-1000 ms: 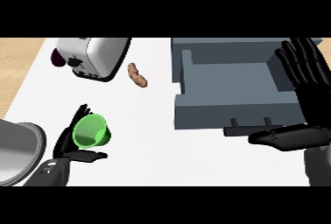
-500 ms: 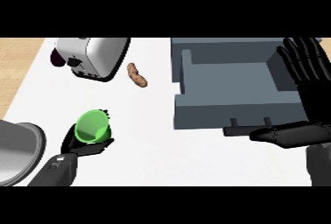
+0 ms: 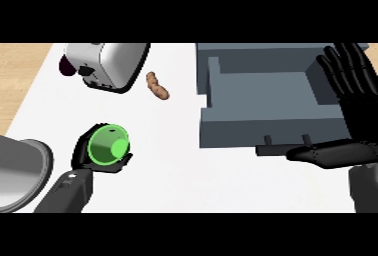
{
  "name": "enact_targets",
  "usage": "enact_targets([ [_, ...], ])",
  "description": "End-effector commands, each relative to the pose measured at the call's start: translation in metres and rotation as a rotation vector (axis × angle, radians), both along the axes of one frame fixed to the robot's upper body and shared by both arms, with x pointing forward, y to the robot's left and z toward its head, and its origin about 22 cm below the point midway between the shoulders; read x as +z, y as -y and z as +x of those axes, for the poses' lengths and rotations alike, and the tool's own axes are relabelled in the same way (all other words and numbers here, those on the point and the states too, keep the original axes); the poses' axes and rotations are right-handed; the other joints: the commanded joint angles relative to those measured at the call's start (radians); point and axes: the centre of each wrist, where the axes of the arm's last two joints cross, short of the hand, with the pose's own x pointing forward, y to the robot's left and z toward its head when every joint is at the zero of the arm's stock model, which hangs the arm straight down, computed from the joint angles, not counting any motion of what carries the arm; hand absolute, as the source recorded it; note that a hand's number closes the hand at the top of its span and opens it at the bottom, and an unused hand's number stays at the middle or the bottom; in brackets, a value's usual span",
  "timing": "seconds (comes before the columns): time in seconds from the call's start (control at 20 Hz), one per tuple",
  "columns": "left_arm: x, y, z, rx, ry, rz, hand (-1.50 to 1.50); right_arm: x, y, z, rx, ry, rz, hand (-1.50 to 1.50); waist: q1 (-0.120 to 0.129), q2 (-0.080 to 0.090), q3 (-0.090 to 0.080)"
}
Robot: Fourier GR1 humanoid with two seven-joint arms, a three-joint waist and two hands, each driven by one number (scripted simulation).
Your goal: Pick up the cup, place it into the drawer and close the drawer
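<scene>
surface (image 3: 221,190): white, carries everything | drawer (image 3: 266,107): grey, open, at right | toaster (image 3: 111,62): upper left | right hand (image 3: 347,100): fingers straight and spread, at drawer's right side | left hand (image 3: 88,162): fingers curled round cup | cup (image 3: 109,145): green, lower left, well apart from drawer

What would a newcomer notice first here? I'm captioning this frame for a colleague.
The bright green cup at lower left, clasped by the left hand, stands out on the white counter. At right, the grey drawer stands open, with the right hand open and upright beside it.
</scene>
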Motion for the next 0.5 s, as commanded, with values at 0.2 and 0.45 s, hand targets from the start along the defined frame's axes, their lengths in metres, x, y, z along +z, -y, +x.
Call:
enact_targets([
  [0.2, 0.004, 0.024, 0.013, 0.22, 0.221, -0.121, 1.5, 0.015, -0.005, 0.0, -0.008, 0.008, 0.004, -1.5, 0.009, -0.005, 0.001],
  [0.45, 0.032, 0.041, 0.043, 0.025, 0.269, -0.171, 1.5, -0.008, 0.017, -0.01, -0.014, -0.011, -0.011, -1.5, 0.018, -0.011, 0.004],
])
